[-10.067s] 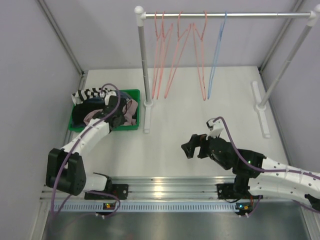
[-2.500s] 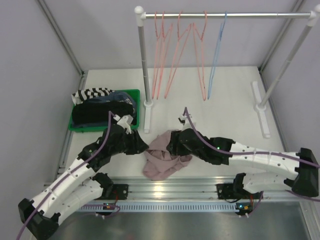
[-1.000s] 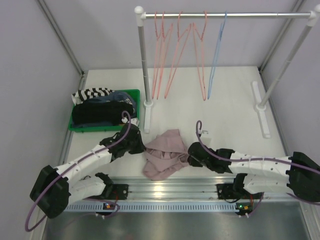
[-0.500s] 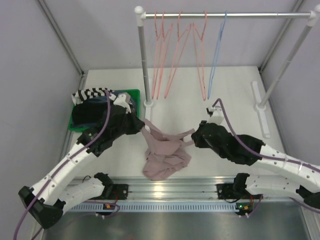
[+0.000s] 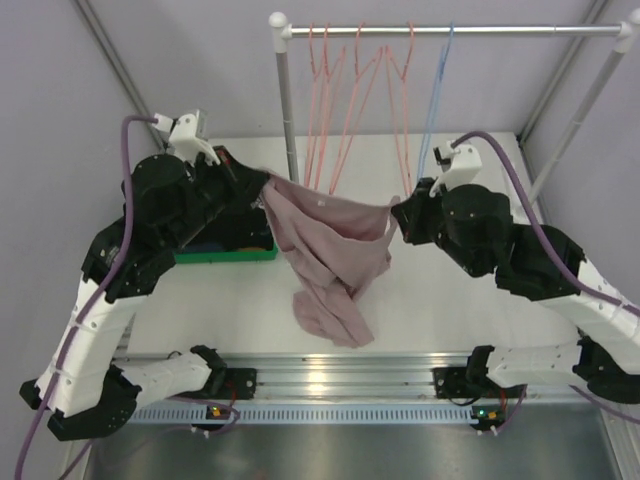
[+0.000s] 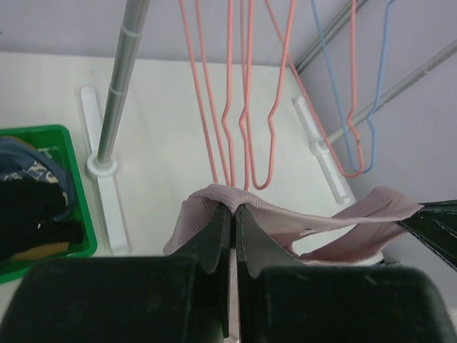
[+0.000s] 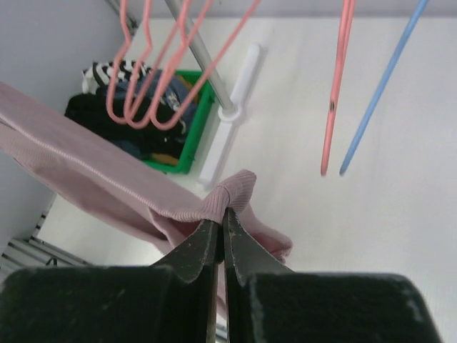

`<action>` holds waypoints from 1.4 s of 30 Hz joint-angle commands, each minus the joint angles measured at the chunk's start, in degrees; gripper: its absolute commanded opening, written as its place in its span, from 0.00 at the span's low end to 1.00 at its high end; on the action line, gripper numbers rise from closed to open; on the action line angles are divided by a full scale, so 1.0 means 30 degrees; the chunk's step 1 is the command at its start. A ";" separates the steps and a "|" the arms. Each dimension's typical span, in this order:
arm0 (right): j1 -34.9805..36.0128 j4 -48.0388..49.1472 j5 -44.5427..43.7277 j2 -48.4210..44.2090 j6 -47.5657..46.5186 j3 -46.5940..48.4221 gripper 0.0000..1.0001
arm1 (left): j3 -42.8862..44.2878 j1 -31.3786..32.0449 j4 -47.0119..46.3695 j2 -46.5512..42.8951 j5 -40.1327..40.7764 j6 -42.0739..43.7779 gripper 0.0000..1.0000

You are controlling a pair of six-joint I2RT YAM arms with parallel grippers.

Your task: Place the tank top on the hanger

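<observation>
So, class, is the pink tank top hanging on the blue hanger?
No, the tank top is stretched between the left pincer and right pincer, off the hanger.

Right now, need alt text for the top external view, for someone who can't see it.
Two robot arms hold a dusty-pink tank top stretched between them above the table, left claw and right claw each shut on an upper corner, the rest hanging down. Behind, a light-blue hanger hangs on a rail beside pink hangers.
</observation>
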State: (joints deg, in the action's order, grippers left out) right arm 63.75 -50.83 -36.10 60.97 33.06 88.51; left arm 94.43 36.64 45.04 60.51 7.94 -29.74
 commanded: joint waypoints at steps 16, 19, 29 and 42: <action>-0.2294 -0.0581 0.0986 0.1216 -0.2849 0.3061 0.00 | 0.1429 -0.0085 0.1688 -0.0214 -0.0831 0.0890 0.00; -0.2294 0.0211 0.1601 -0.0277 -0.1619 -0.0424 0.00 | -0.1382 -0.0056 0.1395 -0.1472 -0.1095 0.0275 0.00; -0.2264 0.2847 0.3828 -0.3419 0.3301 -1.1829 0.00 | -1.4088 -0.0056 -0.3228 -0.4263 -0.3847 -0.3210 0.00; -0.2615 0.9354 0.4620 0.0944 0.4420 -1.7229 0.12 | -1.8529 -0.0056 -1.0412 0.1827 -0.5519 -0.3771 0.16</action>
State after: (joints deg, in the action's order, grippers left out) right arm 56.88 -30.74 -22.48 62.37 45.17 35.97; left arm 38.28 36.64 23.20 63.88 -6.76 -41.04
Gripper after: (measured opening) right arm 0.098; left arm 0.110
